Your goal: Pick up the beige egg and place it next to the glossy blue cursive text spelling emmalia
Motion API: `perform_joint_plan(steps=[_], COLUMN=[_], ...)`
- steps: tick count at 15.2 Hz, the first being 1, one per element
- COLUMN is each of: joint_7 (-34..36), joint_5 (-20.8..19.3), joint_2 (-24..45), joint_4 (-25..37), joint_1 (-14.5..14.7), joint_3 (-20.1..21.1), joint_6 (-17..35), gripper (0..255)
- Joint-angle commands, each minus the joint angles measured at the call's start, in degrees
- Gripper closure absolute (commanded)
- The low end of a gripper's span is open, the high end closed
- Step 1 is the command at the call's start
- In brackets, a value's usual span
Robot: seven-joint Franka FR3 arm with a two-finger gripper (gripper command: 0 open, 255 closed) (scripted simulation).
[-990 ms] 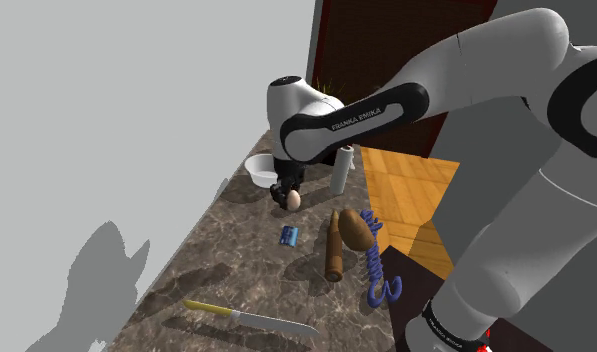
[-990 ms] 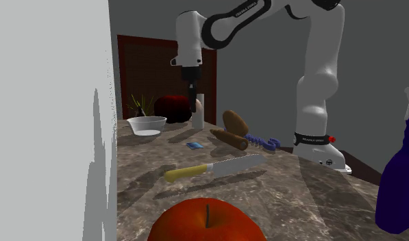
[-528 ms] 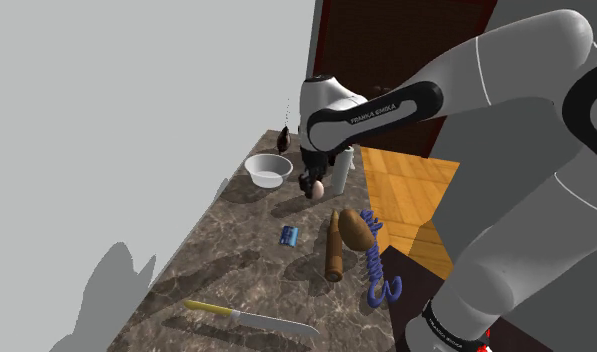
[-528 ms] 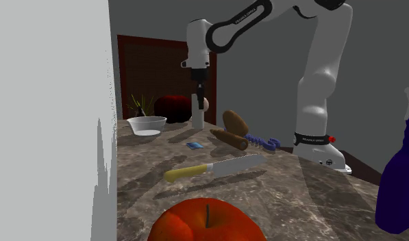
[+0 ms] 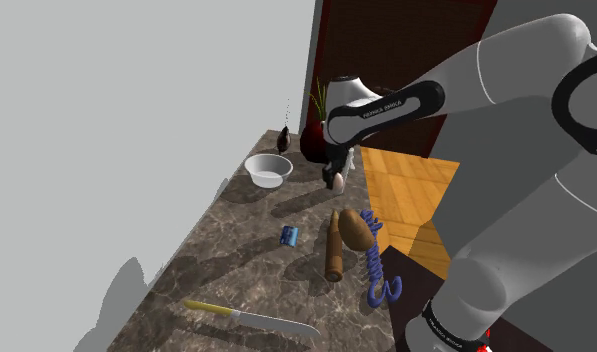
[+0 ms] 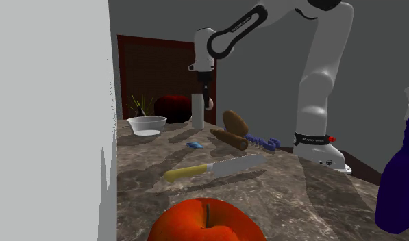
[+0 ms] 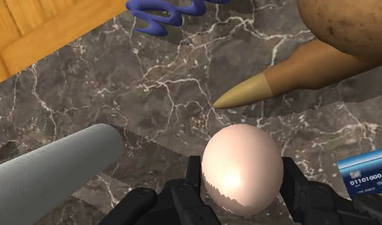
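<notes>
The big white arm [image 5: 381,108] comes up from its stand, bends over and reaches to the far end of the dark marble worktop [image 5: 236,265]. Its wrist points straight down. The black claw [image 5: 336,180] is pinching the pale beige egg [image 7: 242,168] between its two fingers [image 7: 194,174]. The egg hangs in the air, a little above the worktop, just beside the white tube [image 6: 197,111] that stands upright. The shiny blue curly writing [image 5: 374,262] lies nearer the stand, along the worktop's edge on the shoulder view's right. The egg is past its far end. A brown potato [image 5: 354,230] and a brown pointed stick [image 5: 333,255] lie beside the writing.
</notes>
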Motion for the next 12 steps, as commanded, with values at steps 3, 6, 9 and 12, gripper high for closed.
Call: perform_joint_plan(steps=[3, 6, 9, 12], joint_7=[-5.8, -10.0, -14.2, -18.4], joint_5=[-1.0, -1.6, -1.9, -1.9], joint_2=[0.8, 2.1, 3.9, 6.2], joint_4=[1.0, 2.2, 4.0, 6.4], joint_1=[-2.7, -4.7, -6.6, -8.5], joint_3=[-3.7, -6.3, -8.8, -11.2], joint_6=[0.7, 1.4, 2.1, 2.5], gripper=[255, 255, 255, 255])
